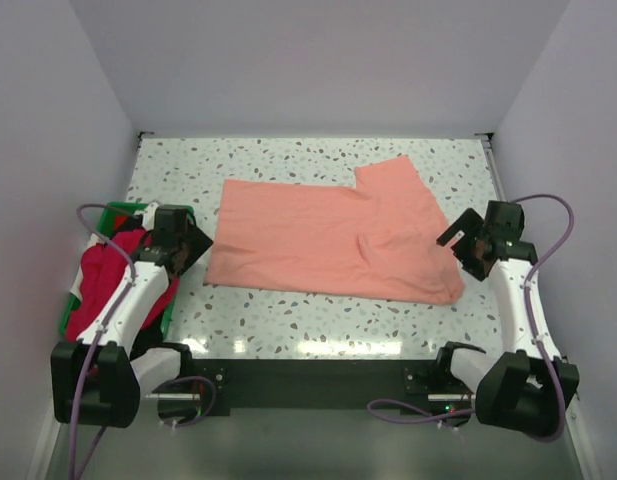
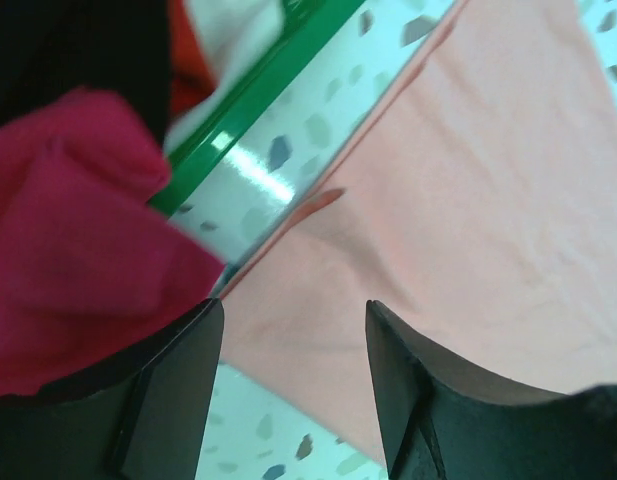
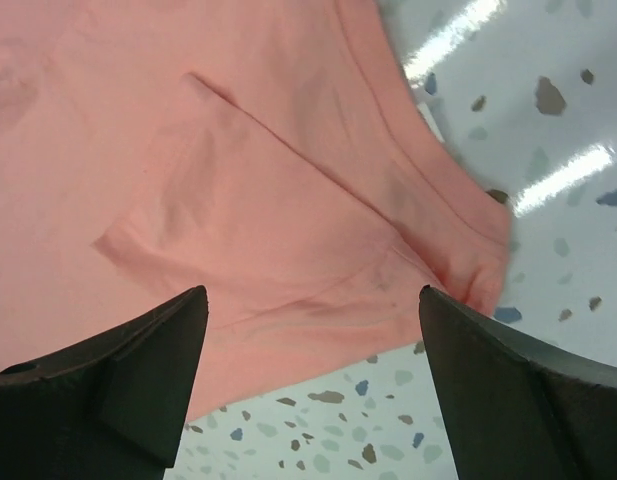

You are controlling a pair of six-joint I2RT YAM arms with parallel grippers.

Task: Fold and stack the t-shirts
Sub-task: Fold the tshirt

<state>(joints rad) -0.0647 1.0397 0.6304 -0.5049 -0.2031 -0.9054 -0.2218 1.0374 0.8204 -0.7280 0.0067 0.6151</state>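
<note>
Garment position: the salmon-pink t-shirt (image 1: 328,240) lies flat at the centre of the desk (image 1: 288,322). Its long axis runs left to right, and one sleeve projects toward the far right.

The right jaws stand wide apart, holding nothing, just above the shirt's near-right corner. In the right wrist view that corner sits just to the right of them.

The left jaws are parted more narrowly, also empty, at the shirt's left edge. They are just beside the green bin (image 1: 123,207), which holds the crimson t-shirt (image 1: 93,290).

Each set of jaws is thus nearest one short end.

Judgement: the next fold likely turns on the left-right axis. The right jaws appear better placed to pinch their corner and carry it leftward.
</note>
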